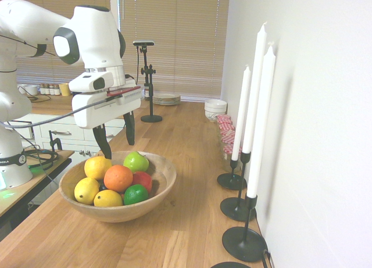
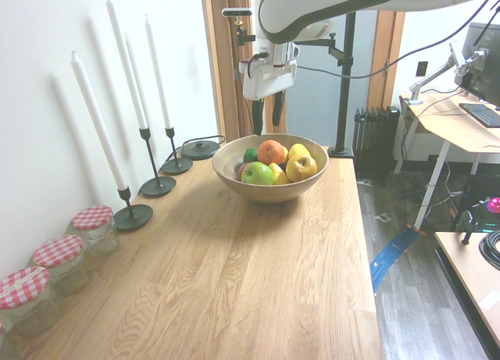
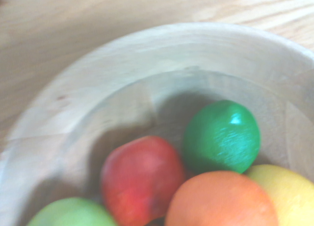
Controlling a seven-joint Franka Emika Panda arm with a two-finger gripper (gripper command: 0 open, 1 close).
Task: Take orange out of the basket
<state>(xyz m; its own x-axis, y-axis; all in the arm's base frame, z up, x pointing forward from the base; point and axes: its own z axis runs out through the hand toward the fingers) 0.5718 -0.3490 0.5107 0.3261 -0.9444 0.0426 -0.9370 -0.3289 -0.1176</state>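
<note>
On the wooden counter (image 1: 192,233), as framed in the first exterior view, the light wooden basket (image 1: 164,191) is set, heaped with fruit. Near its middle, the orange (image 1: 118,179) is borne on top of the pile. Around the orange, a green apple (image 1: 136,161) is seen at one o'clock, a red fruit (image 1: 142,180) at three, a dark-green lime (image 1: 136,194) at five, one lemon (image 1: 108,199) at seven, another lemon (image 1: 86,190) at eight and a rounder yellow fruit (image 1: 97,167) at ten.

At twelve o'clock from the orange, the gripper (image 1: 120,151) is held above the fruit, pointed downward, its two dark fingers spread apart with nothing pinched between them.

From the basket, three white candles (image 1: 259,114) in black holders (image 1: 244,243) are stood between two and four o'clock. Jars with red-and-white checked lids (image 1: 225,127) are lined up toward two o'clock; farther off, white bowls (image 1: 215,108) are stacked near two and plates (image 1: 167,98) near one.
</note>
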